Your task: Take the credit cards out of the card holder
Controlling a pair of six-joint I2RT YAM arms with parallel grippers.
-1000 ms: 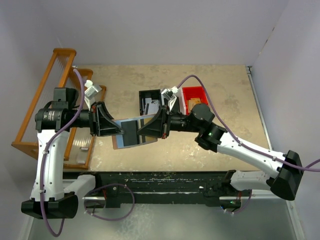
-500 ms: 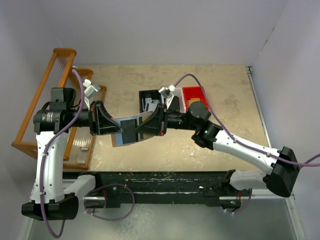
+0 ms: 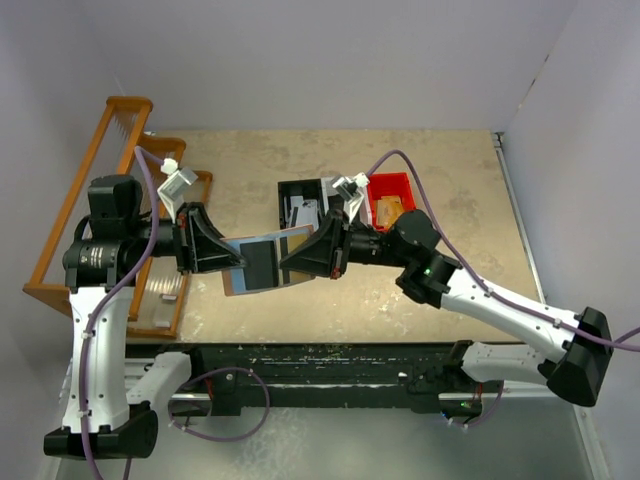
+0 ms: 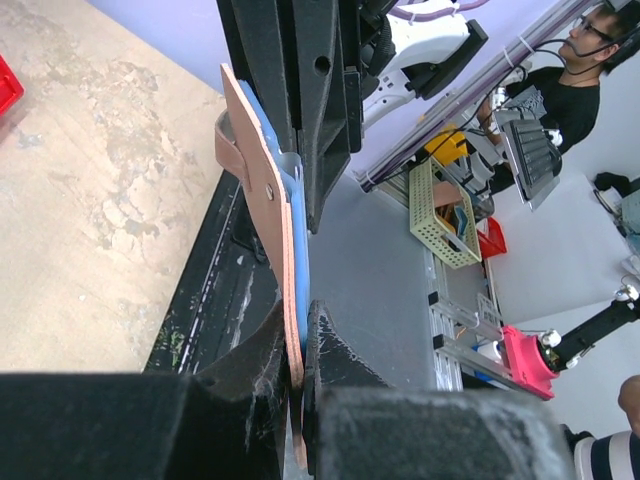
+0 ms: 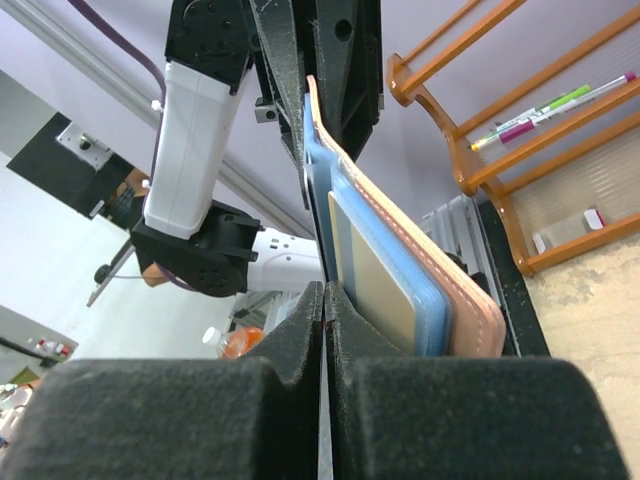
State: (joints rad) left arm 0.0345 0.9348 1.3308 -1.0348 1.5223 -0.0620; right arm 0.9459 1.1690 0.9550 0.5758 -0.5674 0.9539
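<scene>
1. Card holder (image 4: pixel 262 195) is held open above the table, just on the near side of the black bin (image 3: pixel 298 190).
2. Left gripper (image 4: pixel 302 365) is clenched on the holder's edge.
3. Right gripper (image 5: pixel 325 300) is shut against the holder's face, with the pale card (image 5: pixel 375 285) pocketed alongside.

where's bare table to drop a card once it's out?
Bare: the far strip of table behind the black bin, and the right side past the red bin. Crowded: the middle, where the left gripper holds the wallet with the right gripper against it, and the left edge under the wooden rack.
</scene>
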